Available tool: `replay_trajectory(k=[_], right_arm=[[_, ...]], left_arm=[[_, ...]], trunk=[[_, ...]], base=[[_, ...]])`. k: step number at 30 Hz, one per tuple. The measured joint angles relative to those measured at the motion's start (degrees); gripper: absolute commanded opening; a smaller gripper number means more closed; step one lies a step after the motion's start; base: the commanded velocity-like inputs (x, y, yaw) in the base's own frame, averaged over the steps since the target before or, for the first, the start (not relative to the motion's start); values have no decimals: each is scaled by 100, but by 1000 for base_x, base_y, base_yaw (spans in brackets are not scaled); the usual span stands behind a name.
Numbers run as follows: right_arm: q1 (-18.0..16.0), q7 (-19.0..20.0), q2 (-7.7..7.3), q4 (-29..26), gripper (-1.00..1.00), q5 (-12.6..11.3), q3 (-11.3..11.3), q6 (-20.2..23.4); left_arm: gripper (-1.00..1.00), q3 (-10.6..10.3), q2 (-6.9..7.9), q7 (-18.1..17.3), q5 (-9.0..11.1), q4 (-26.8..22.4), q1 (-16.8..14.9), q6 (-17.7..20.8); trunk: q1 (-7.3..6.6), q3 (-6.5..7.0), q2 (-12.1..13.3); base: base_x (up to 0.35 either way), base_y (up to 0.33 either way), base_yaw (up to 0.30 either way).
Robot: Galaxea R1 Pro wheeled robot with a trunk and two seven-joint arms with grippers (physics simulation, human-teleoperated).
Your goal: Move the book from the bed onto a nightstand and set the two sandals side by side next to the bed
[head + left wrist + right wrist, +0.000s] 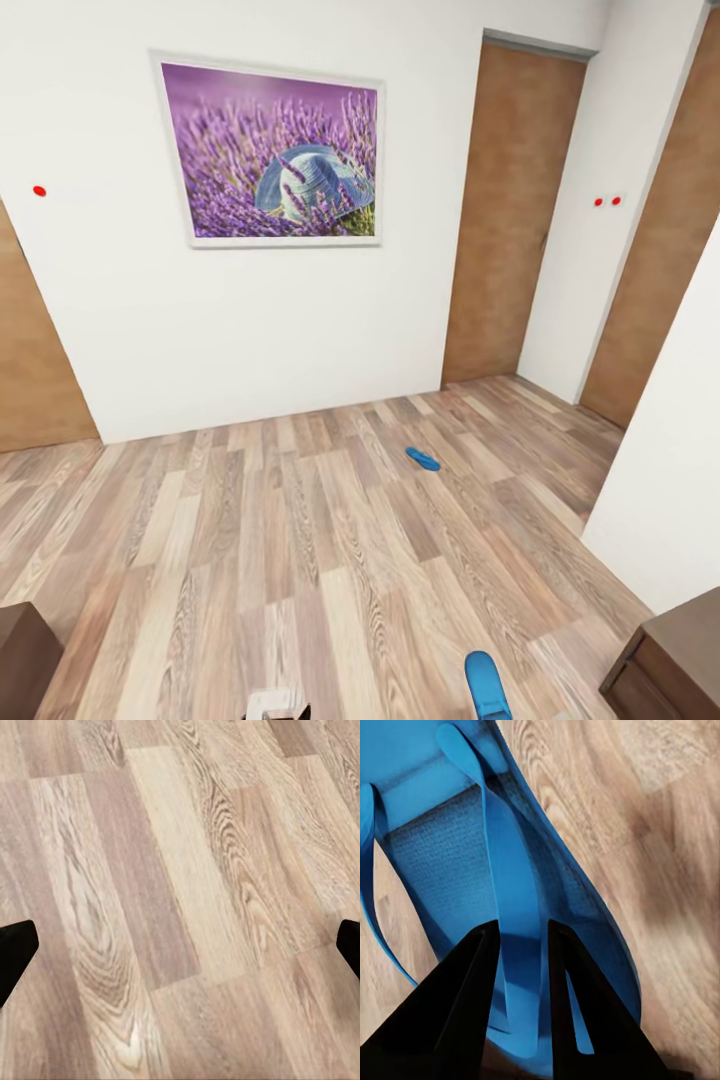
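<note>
Wood-plank floor (300,560) spreads below a lavender picture (270,150). One blue sandal (423,459) lies far off; the other sandal (472,870) hangs clamped by its strap in the right gripper (521,952). Left gripper (180,945) jaws stand apart. Thin strap could slip loose while travelling.

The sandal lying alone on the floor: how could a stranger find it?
Start at the lavender picture on the white wall, then look down to the wood floor. The small blue sandal lies there before the brown door, untouched, while the other sandal is gripped.
</note>
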Motion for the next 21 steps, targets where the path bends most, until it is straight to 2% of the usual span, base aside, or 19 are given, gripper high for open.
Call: replay_trajectory(k=[9,16,21], right_arm=[[0,-1,2,0,-100,2,0,0],[1,5,0,-1,-100,1,0,0],[0,8,0,0,-100,1,0,0]], left_arm=[[100,0,-1,0,0,2,0,0],[100,-1,-1,0,0,4,-1,-1],[100,0,-1,0,0,2,0,0]], trunk=[[0,0,0],[0,0,0],[0,0,0]], base=[[330,0,-9],[330,0,-202],[330,0,-52]])
